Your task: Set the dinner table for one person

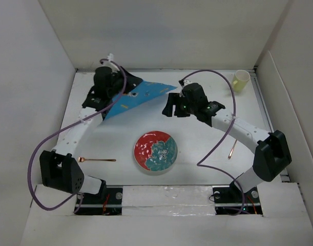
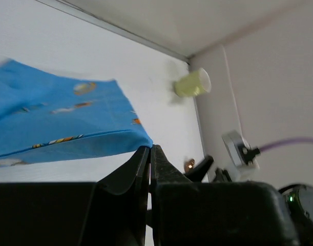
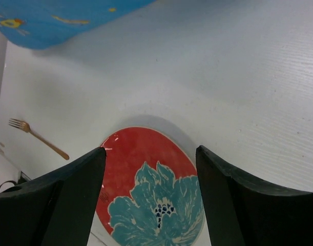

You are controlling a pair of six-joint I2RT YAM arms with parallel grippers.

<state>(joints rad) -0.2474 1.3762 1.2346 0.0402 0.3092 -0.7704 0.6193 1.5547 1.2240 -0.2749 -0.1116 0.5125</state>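
Observation:
The blue cartoon-print mat (image 1: 146, 95) hangs partly lifted over the back of the white dinner table (image 1: 120, 138), pulled into a triangle. My left gripper (image 1: 121, 96) is shut on its far corner; in the left wrist view the mat (image 2: 59, 123) runs right down to the closed fingertips of the gripper (image 2: 150, 148). My right gripper (image 1: 169, 104) stands open just off the mat's right tip, holding nothing. In the right wrist view its gripper (image 3: 151, 149) frames the red plate with a teal flower (image 3: 146, 189), well above it.
The plate (image 1: 156, 152) lies at the table's front centre. A copper fork (image 1: 97, 160) lies to its left, and a copper utensil (image 1: 231, 150) lies under the right arm. A pale yellow cup (image 1: 241, 80) stands in the back right corner. Low white walls ring the table.

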